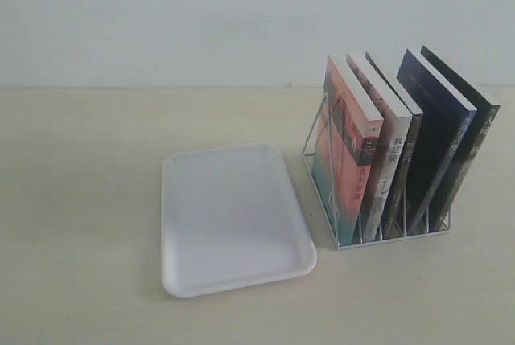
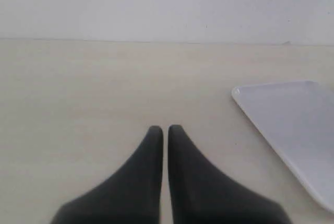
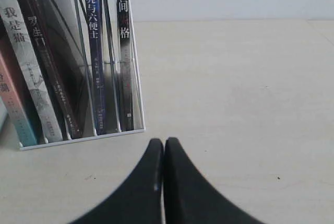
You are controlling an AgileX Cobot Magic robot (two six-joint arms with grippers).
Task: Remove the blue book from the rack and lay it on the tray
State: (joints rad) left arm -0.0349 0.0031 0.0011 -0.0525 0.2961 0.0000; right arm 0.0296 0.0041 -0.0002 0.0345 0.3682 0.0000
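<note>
The blue book (image 1: 433, 132) stands upright in the wire rack (image 1: 390, 237), second slot from the right end, between a dark brown book and a black one. In the right wrist view its blue spine (image 3: 94, 51) with white characters faces me from the rack (image 3: 83, 139). The white tray (image 1: 232, 216) lies flat to the left of the rack, with nothing on it; one corner of the tray (image 2: 295, 122) shows in the left wrist view. My left gripper (image 2: 165, 128) is shut over bare table. My right gripper (image 3: 163, 141) is shut and empty, a short way in front of the rack. Neither arm shows in the exterior view.
Other books fill the rack: an orange-and-teal one (image 1: 348, 148), a grey-white one (image 1: 388, 152), a dark brown one (image 3: 49, 67) and a black one (image 3: 124, 51). A pale wall rises behind the light wooden table (image 1: 80, 200).
</note>
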